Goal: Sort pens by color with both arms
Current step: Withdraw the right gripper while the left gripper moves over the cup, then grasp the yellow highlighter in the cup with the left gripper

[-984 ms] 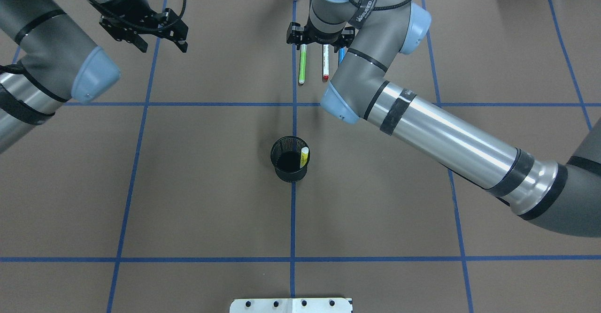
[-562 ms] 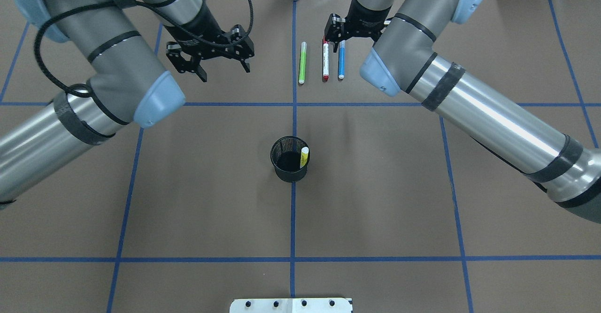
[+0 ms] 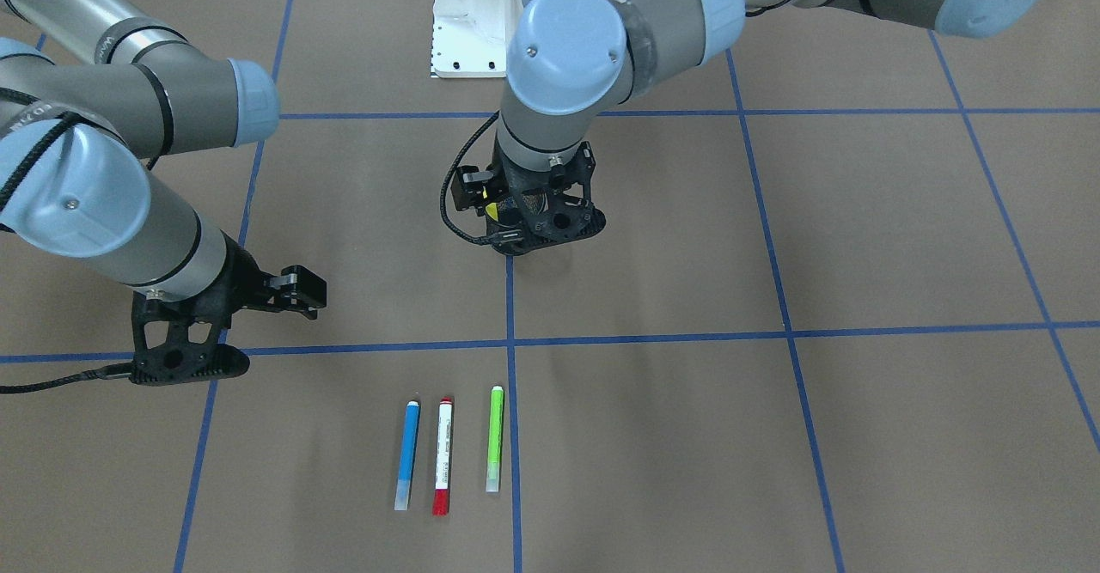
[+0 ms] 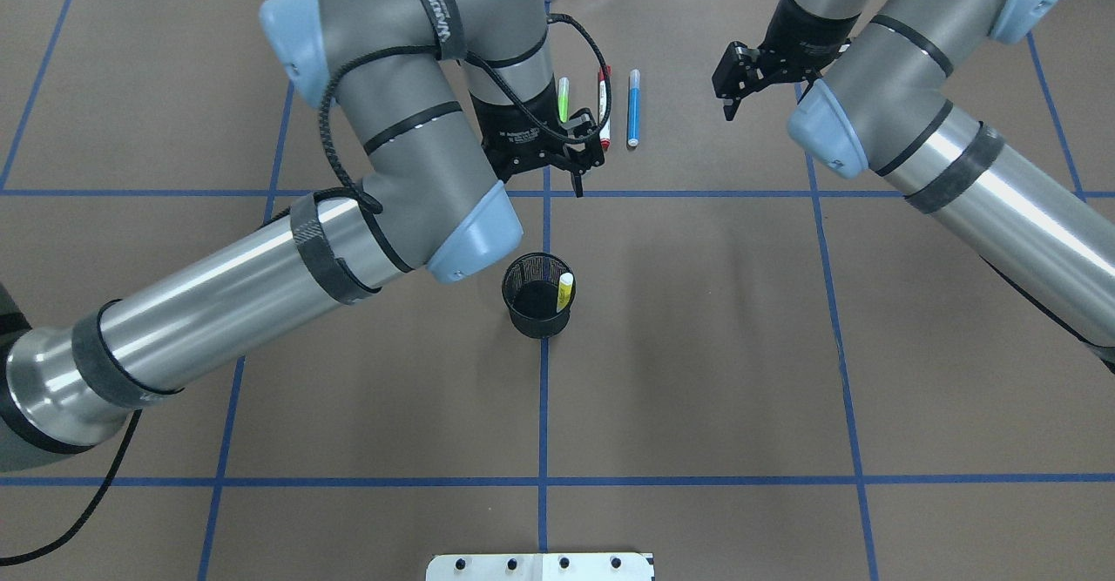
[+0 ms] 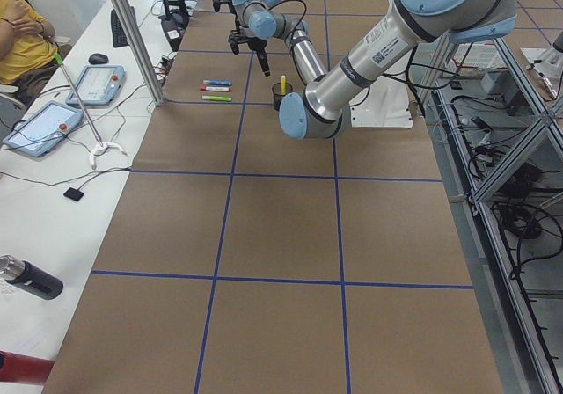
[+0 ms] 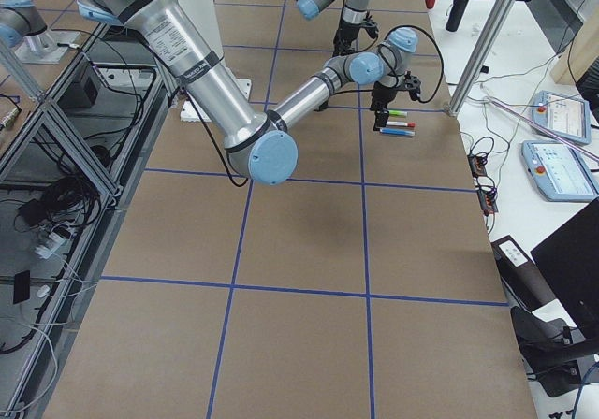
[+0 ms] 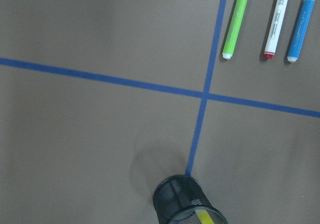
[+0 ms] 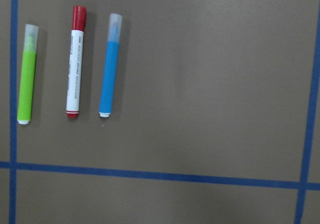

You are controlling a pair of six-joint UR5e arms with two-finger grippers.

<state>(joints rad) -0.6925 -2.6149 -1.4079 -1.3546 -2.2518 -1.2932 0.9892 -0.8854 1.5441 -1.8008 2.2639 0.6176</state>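
Progress: the yellow pen [image 4: 565,289] stands in the mesh cup [image 4: 523,324]. The green pen [image 3: 495,435], red pen [image 3: 443,453] and blue pen [image 3: 407,453] lie side by side on the counter [image 4: 784,346] beyond the cup, probably still to be sorted. The left claw [image 3: 537,228] hangs empty above the cup's pen side. The right claw [image 3: 185,367] is empty, outboard of the blue pen. Opening width of either claw: wide open.

Seen from above, my left gripper [image 4: 584,167] covers the ends of the green pen [image 4: 563,97] and red pen [image 4: 603,89] under it. My wrist view crops the cup [image 7: 175,196] behind it.

Bright even light, soft shadows, sharp focus
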